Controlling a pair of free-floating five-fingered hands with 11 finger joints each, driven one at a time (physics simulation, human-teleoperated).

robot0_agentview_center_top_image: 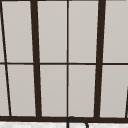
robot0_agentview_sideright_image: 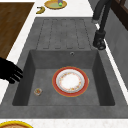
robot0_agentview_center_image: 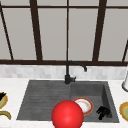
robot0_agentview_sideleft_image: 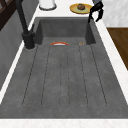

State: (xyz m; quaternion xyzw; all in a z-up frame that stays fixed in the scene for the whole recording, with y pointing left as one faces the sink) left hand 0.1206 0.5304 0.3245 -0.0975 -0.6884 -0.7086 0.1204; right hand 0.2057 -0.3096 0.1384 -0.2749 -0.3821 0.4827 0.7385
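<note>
Right robot hand, front view: we see the right robot hand [robot0_agentview_center_image: 103, 112] low over the right end of the sink basin [robot0_agentview_center_image: 100, 90], its fingers curled downward and holding nothing; the nearest thing is the red-rimmed plate [robot0_agentview_center_image: 83, 105] lying flat on the basin floor just to its left.
Left robot hand, front view: we find the left robot hand [robot0_agentview_center_image: 2, 95] at the picture's left edge, over a yellow plate [robot0_agentview_center_image: 3, 101] on the table; we cannot tell how its fingers stand.
Other things, front view: a red ball [robot0_agentview_center_image: 67, 115] sits in front of the sink and covers part of the red-rimmed plate; a black faucet [robot0_agentview_center_image: 68, 72] rises behind the basin; a banana [robot0_agentview_center_image: 5, 114] lies on the table at the left, and another yellow plate [robot0_agentview_center_image: 124, 110] sits at the right edge.
Left side view: we see the right robot hand [robot0_agentview_sideleft_image: 96, 12] hanging above the far rim of the basin, fingers drooping and bent, touching nothing; beyond it a yellow plate with a brown food item [robot0_agentview_sideleft_image: 80, 8] rests on the table, and a white container [robot0_agentview_sideleft_image: 47, 4] stands near it.
Right side view: the right robot hand [robot0_agentview_sideright_image: 10, 71] reaches in over the basin's left wall, apart from the red-rimmed plate [robot0_agentview_sideright_image: 70, 81], which lies level, we judge, because it rests on the basin's flat floor; a small round item [robot0_agentview_sideright_image: 37, 91] lies beside it.
Upper view: we see window panes with dark bars [robot0_agentview_center_top_image: 35, 60] and the top of the faucet [robot0_agentview_center_top_image: 76, 121].
</note>
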